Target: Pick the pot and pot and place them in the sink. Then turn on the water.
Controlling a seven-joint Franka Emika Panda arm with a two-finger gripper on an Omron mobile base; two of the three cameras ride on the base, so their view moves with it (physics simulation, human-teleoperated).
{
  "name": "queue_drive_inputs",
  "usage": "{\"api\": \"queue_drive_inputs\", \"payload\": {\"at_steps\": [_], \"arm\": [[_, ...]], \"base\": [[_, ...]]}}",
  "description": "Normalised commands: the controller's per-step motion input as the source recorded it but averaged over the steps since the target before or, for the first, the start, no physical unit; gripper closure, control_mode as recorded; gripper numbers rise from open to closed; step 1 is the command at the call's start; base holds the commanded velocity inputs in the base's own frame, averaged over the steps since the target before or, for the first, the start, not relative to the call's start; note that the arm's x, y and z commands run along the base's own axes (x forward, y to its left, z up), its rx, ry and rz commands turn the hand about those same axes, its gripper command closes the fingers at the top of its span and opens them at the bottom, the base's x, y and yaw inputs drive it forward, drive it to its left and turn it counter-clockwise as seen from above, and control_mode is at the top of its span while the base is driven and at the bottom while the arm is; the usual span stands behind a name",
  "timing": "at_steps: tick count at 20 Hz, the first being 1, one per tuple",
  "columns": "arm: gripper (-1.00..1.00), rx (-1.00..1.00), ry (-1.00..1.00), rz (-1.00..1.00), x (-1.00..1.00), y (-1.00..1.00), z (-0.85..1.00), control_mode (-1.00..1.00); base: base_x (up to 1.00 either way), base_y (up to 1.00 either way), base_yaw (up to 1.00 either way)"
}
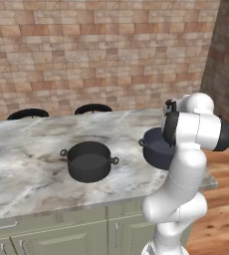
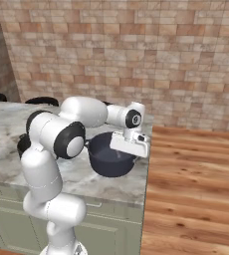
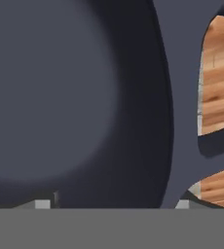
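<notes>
Gripper point(image 2: 128, 154) reaching down over navy pot's point(image 2: 109, 158) right rim, grip impossible to tell, black pot point(image 1: 89, 160) sitting left on marble counter point(image 1: 27, 169)

No legible text, label, brand, number or sign appears on the black pot point(image 1: 89, 160), the navy pot point(image 2: 110, 154), the bench point(image 1: 27, 169) or the brick wall point(image 1: 101, 50).
</notes>
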Motion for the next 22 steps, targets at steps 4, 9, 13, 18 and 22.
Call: {"api": "queue_drive_inputs", "payload": {"at_steps": [4, 9, 13, 18, 22], "arm": [[1.00, 0.00, 0.00, 0.00, 0.00, 0.00, 0.00, -1.00], [1.00, 0.00, 0.00, 0.02, 0.00, 0.04, 0.00, -1.00], [1.00, 0.02, 0.00, 0.02, -0.15, 0.10, 0.11, -1.00], [1.00, 0.15, -0.01, 0.02, -0.50, -0.01, 0.55, -1.00], [1.00, 0.29, -0.06, 0.02, -0.69, -0.10, 0.75, -1.00]], "base": [[0.00, 0.00, 0.00], [0.00, 0.00, 0.00], [0.00, 0.00, 0.00], [0.00, 0.00, 0.00], [0.00, 0.00, 0.00]]}}
